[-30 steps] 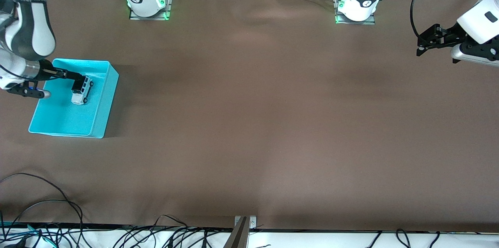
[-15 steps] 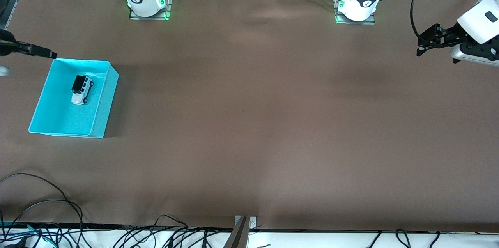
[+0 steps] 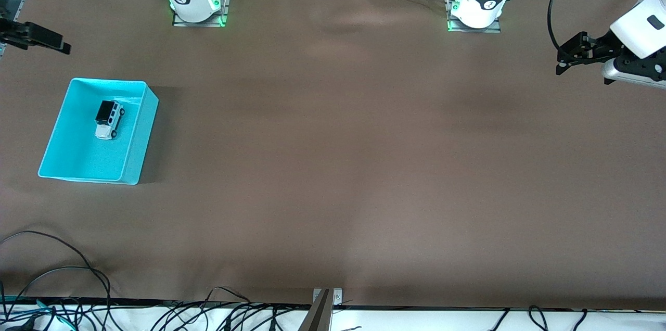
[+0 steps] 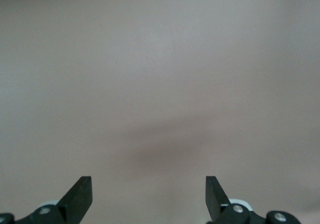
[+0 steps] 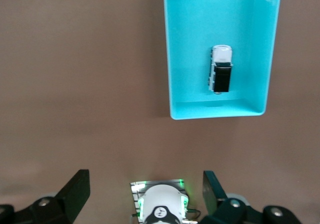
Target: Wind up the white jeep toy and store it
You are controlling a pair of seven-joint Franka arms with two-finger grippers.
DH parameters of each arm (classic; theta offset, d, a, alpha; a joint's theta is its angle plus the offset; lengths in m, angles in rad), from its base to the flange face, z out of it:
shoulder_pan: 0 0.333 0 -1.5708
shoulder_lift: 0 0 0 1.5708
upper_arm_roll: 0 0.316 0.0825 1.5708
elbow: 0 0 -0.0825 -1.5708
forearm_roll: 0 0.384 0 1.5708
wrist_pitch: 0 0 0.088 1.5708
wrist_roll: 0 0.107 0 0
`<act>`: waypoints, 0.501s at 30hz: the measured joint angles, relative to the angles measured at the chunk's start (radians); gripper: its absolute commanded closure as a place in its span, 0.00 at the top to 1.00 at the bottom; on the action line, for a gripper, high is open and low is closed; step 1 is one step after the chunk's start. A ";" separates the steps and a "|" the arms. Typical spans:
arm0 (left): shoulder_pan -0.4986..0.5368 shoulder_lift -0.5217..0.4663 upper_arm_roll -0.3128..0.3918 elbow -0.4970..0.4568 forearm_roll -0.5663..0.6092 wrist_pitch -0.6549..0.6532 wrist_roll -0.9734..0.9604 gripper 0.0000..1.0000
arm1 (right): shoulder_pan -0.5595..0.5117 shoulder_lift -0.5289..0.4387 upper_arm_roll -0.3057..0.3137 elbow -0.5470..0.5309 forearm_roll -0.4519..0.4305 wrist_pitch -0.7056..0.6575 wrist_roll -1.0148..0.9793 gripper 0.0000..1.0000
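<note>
While white jeep toy (image 3: 109,119) is seen resting inside cyan bin (image 3: 132,164) at right arm's end of table, right gripper (image 3: 39,39) is held high, fingers apart, empty. Left gripper (image 3: 575,55) is parked over left arm's end, fingers spread, empty.

White, black-roofed jeep toy (image 3: 109,119); cyan bin (image 3: 136,153); brown table (image 3: 333,164).

White arms with black bands, green-lit bases (image 3: 197,5), black two-fingered tools (image 4: 149,199), black cables.
</note>
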 measured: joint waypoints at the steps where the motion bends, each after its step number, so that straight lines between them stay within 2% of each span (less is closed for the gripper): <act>1: 0.000 0.000 0.000 0.000 0.000 0.000 0.000 1.00 | -0.002 0.000 0.027 0.002 0.000 0.003 0.026 1.00; 6: 0.000 0.000 0.000 0.000 0.000 0.000 0.000 1.00 | -0.002 0.000 0.102 0.003 0.000 0.023 0.090 1.00; 15: 0.000 0.000 0.000 0.000 0.000 0.000 0.000 1.00 | -0.013 0.006 0.112 -0.008 0.000 0.088 0.092 1.00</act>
